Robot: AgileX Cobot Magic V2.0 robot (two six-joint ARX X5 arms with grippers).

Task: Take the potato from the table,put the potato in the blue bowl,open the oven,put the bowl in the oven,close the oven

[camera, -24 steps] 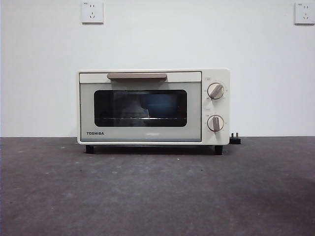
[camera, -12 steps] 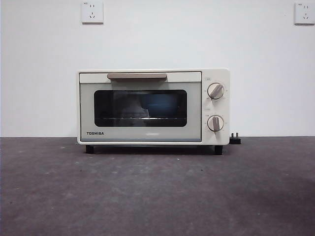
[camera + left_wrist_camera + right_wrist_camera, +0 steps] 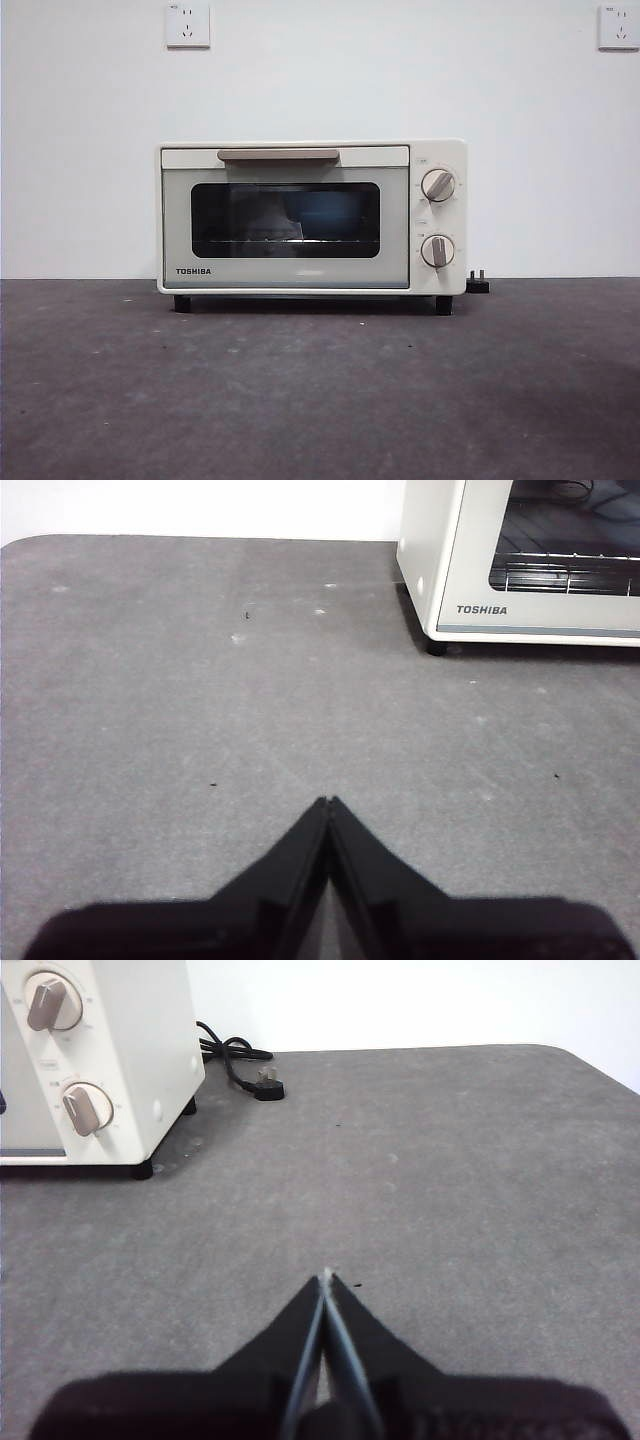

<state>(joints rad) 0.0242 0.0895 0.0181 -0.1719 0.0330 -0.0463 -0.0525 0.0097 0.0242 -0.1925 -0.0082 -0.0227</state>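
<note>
The cream-white oven stands on the dark grey table with its door closed, beige handle along the top. Through the dark door glass a blue shape, the blue bowl, shows dimly on the rack. The potato is out of view. My left gripper is shut and empty over bare table, well short of the oven's left corner. My right gripper is shut and empty too, off the oven's knob side. Neither gripper appears in the front view.
A black power cord and plug lie on the table beside the oven's right side, also seen as a plug in the front view. Two wall sockets sit high on the white wall behind.
</note>
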